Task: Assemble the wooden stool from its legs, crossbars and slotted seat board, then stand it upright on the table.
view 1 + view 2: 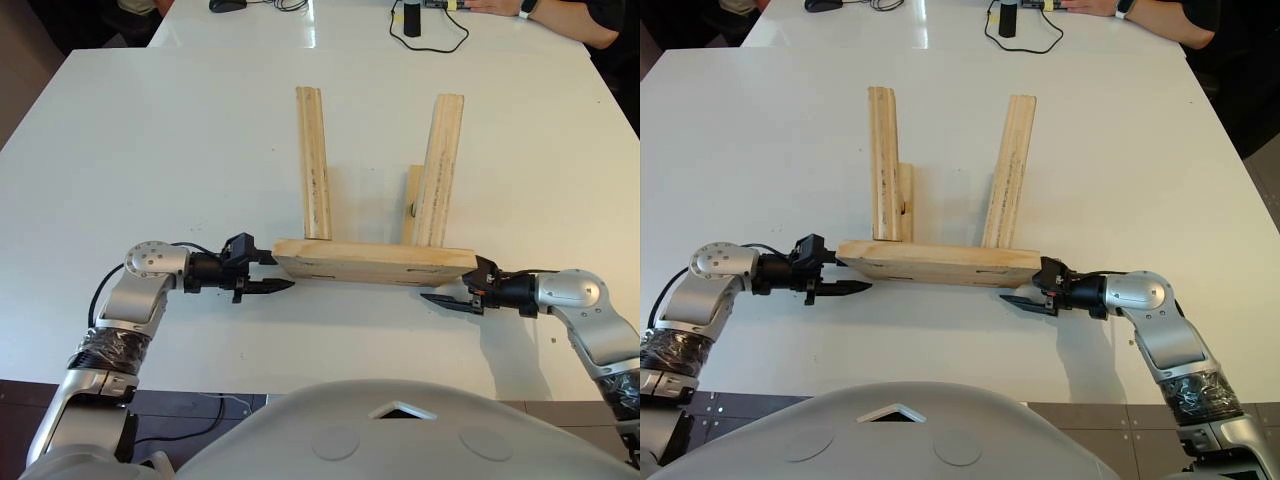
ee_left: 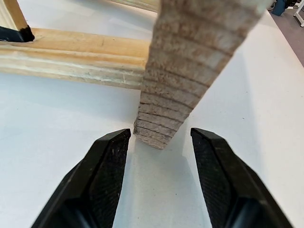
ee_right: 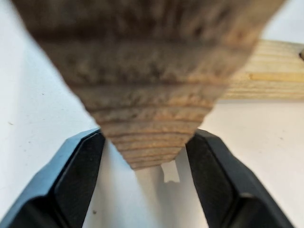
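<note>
The wooden stool lies on its side on the white table (image 1: 150, 150). Its slotted seat board (image 1: 375, 262) stands on edge nearest me. Two legs (image 1: 313, 165) (image 1: 441, 170) point away from me, with a lower leg partly hidden beside the right leg. My left gripper (image 1: 272, 272) is open at the board's left end; in the left wrist view its fingers (image 2: 107, 161) flank the board's end grain (image 2: 166, 114) with gaps on both sides. My right gripper (image 1: 460, 282) is open, straddling the board's right end (image 3: 142, 118), its fingers (image 3: 78, 175) close beside the wood.
At the table's far edge lie a black cable loop with a small black device (image 1: 412, 22) and a dark mouse (image 1: 228, 5). A person's arm (image 1: 560, 15) rests at the far right corner. The table's front edge runs much nearer me than both grippers.
</note>
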